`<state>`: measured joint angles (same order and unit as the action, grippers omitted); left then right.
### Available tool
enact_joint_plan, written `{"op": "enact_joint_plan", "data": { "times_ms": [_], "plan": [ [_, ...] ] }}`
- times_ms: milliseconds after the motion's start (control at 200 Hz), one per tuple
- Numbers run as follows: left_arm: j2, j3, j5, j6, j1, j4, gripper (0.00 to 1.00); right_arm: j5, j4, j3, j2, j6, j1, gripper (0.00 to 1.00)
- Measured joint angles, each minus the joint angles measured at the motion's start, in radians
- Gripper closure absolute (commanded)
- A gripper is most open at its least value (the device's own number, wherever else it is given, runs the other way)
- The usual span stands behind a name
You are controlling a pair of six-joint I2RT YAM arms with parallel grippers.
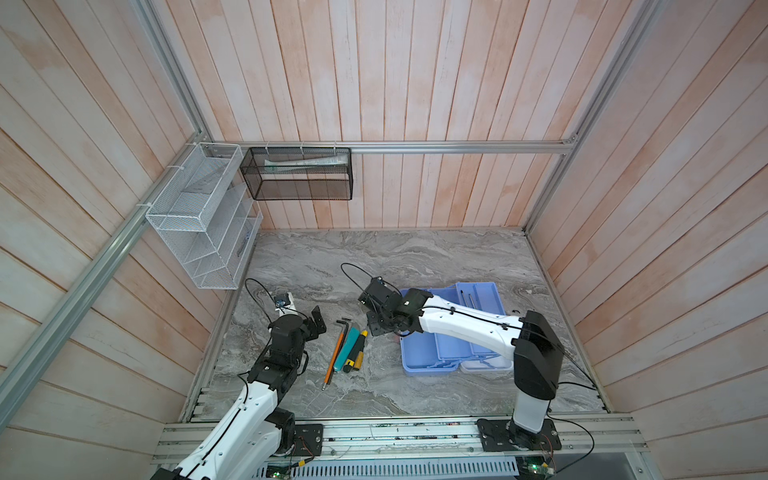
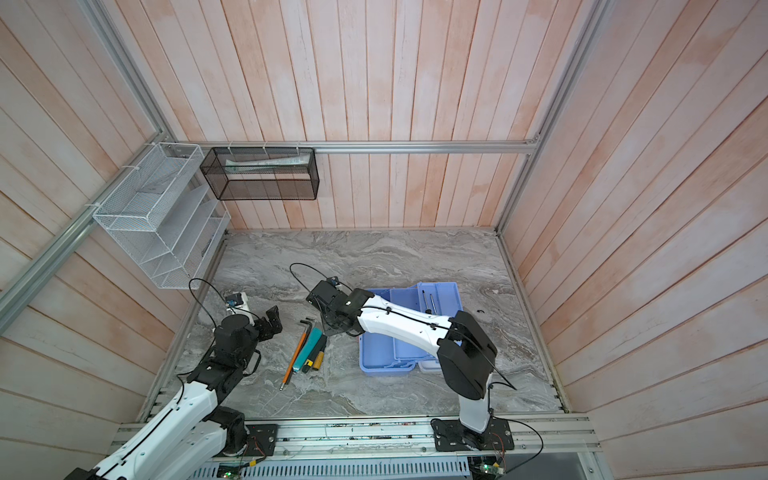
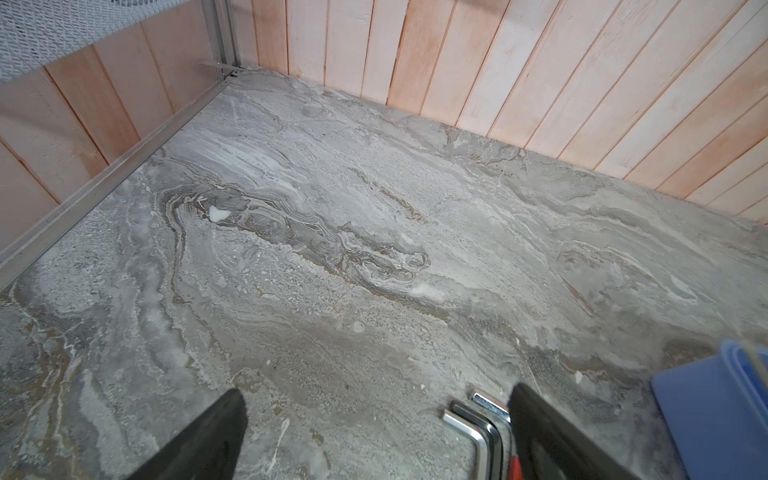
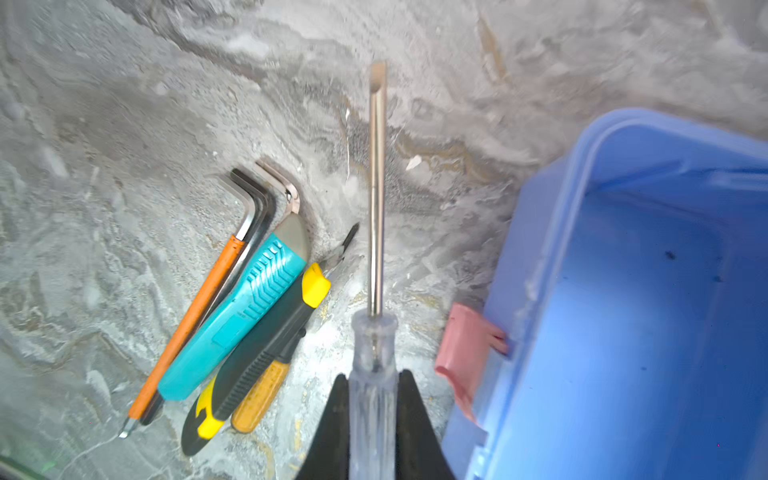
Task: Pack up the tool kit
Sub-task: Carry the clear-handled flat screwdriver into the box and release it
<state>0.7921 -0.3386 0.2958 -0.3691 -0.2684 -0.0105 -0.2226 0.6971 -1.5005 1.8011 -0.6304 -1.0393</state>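
Gripping a clear-handled screwdriver [image 4: 375, 249] w/ R gripper [image 4: 373, 379], just beside the open blue case base [image 4: 540, 249].

R fingers [image 4: 409, 399] pinched close on the handle, shaft pointing out over the marble table [image 1: 415, 257]. L gripper [image 3: 376, 390] spread wide, nothing in it, hovering near the hex keys [image 4: 253, 203]. Loose tools lie side by side btwn the arms: hex keys, orange stick [image 4: 187, 328], teal tool [image 4: 237, 320], black/yellow tool [image 4: 257, 353]. Case sits on the table's right side under the R arm; blue tray [image 1: 484, 297] beside the base, white lid [image 1: 486, 365] edge at its near end.
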Motion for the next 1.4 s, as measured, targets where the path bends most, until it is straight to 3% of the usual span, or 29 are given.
{"op": "enact_joint_plan", "data": {
  "times_ms": [210,680,985,1400],
  "plan": [
    [0.003,0.000,0.000,0.000,0.000,0.000,0.00,-0.035,0.053,0.093,-0.177,0.093,0.093,1.00],
    [0.027,0.000,0.000,0.000,0.001,0.000,0.00,-0.116,0.139,0.399,-0.602,0.177,0.560,1.00],
    [0.055,-0.006,0.000,0.000,0.001,0.000,0.00,-0.145,0.141,0.468,-0.581,0.239,0.634,1.00],
    [0.047,-0.006,0.001,0.000,0.001,0.000,0.00,-0.131,0.143,0.482,-0.519,0.257,0.637,0.99]
  ]
}}
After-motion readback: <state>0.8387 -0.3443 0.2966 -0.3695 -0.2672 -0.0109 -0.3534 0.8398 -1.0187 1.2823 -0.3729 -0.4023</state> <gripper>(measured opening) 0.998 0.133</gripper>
